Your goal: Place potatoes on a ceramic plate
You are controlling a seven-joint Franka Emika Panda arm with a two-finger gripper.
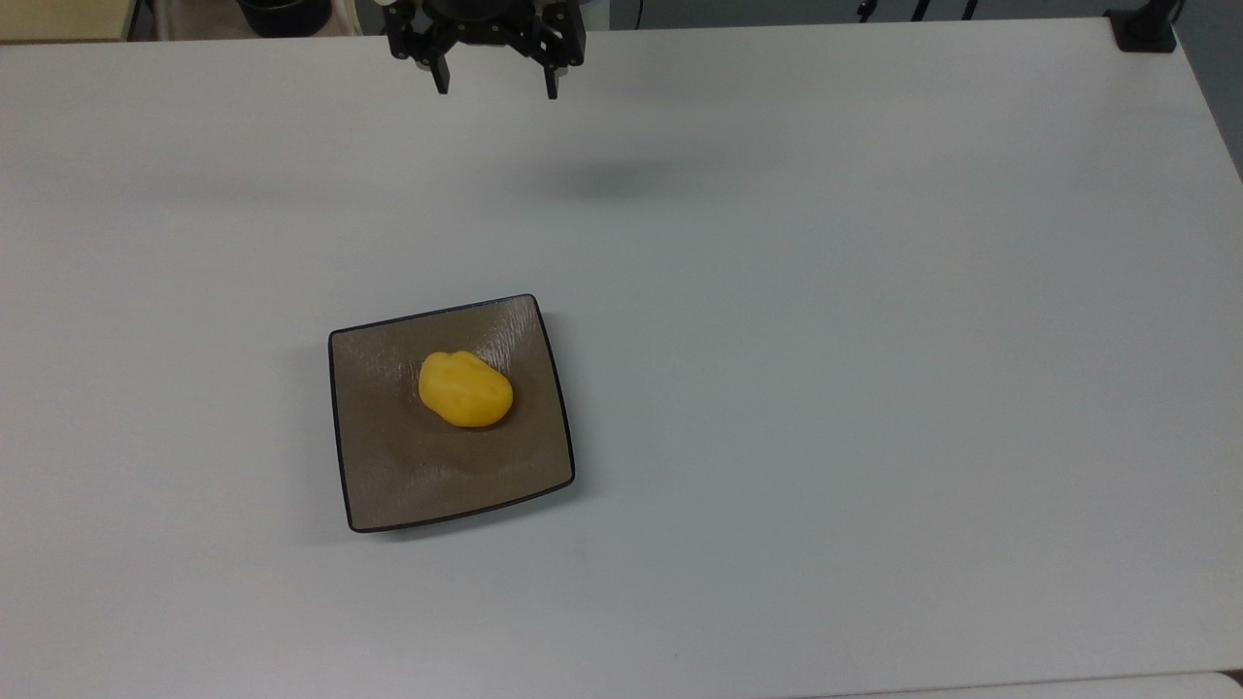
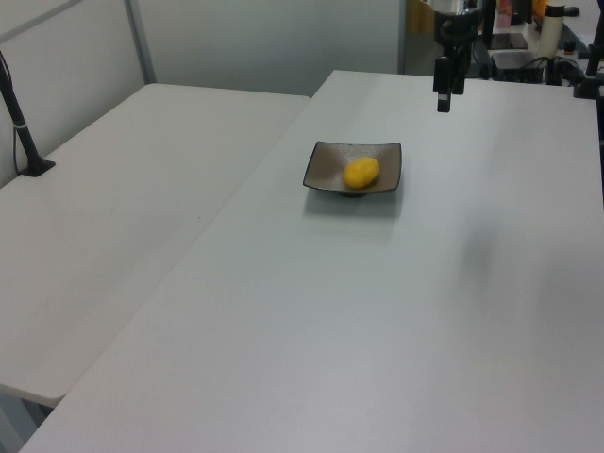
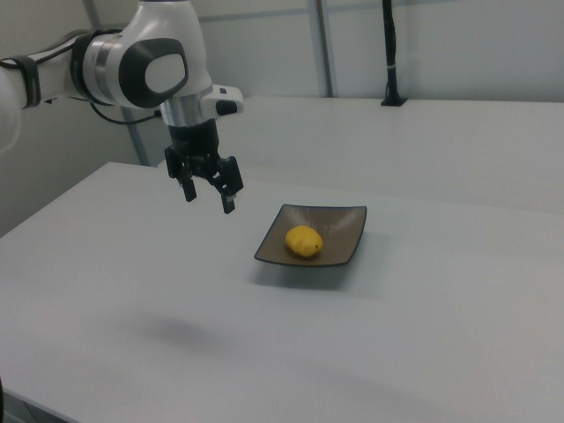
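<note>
Potato (image 1: 465,388) sits on the ceramic plate (image 1: 388,485), gripper (image 1: 495,89) spread empty well beyond it — placing looks finished, nothing left but parking.

No legible text — no label, brand, number or sign can be read. All visible surfaces appear plain and unmarked.

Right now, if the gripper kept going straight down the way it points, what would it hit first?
Probably bare table. The open gripper points down, well apart from the plate and potato.
</note>
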